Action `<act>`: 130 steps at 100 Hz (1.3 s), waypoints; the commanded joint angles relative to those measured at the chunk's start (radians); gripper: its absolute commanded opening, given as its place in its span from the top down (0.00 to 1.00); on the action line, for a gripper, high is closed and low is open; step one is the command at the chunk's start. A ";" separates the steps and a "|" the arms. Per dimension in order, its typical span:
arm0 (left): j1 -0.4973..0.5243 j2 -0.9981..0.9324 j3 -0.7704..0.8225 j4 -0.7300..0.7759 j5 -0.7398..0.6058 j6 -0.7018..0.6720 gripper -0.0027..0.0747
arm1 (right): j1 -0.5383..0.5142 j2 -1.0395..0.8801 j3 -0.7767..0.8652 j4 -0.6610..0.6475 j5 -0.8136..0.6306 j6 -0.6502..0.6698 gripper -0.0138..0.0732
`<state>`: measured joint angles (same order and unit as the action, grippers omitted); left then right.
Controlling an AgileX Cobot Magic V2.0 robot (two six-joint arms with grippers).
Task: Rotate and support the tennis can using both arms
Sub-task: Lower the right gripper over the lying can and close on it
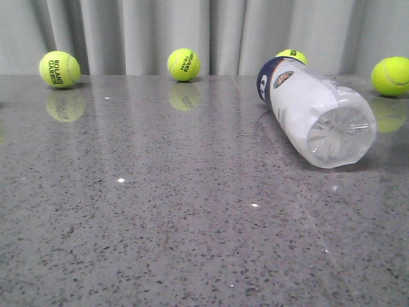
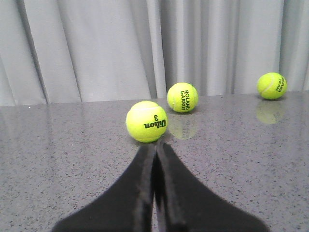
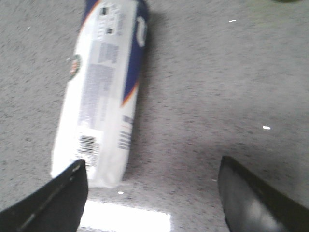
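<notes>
Can (image 1: 316, 112) lying on its side on table (image 1: 160, 224), untouched. My L gripper (image 2: 155, 147) is pressing fingers together w/ nothing between; R gripper (image 3: 152, 191) is gaping wide above can base.

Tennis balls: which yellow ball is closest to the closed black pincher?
The Wilson ball, marked 3. It sits just past the tips of the left gripper, while the Roland Garros ball and the Head ball lie farther back by the curtain.

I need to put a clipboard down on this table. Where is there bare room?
The near half of the table is bare, left of the lying tennis can. The back edge is crowded by tennis balls along the curtain.
</notes>
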<state>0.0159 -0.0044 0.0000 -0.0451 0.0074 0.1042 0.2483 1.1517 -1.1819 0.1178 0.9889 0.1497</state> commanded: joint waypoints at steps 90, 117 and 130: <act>0.000 -0.032 0.043 -0.001 -0.078 -0.008 0.99 | 0.080 0.612 -0.476 0.061 0.124 0.076 0.22; 0.000 -0.032 0.043 -0.001 -0.078 -0.008 0.99 | 0.080 0.676 -0.476 0.063 0.126 0.076 0.22; 0.000 -0.032 0.043 -0.001 -0.078 -0.008 0.99 | 0.080 0.692 -0.476 0.063 0.125 0.076 0.22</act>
<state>0.0159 -0.0044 0.0000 -0.0451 0.0074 0.1042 0.3281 1.8538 -1.6448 0.1863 1.1338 0.2287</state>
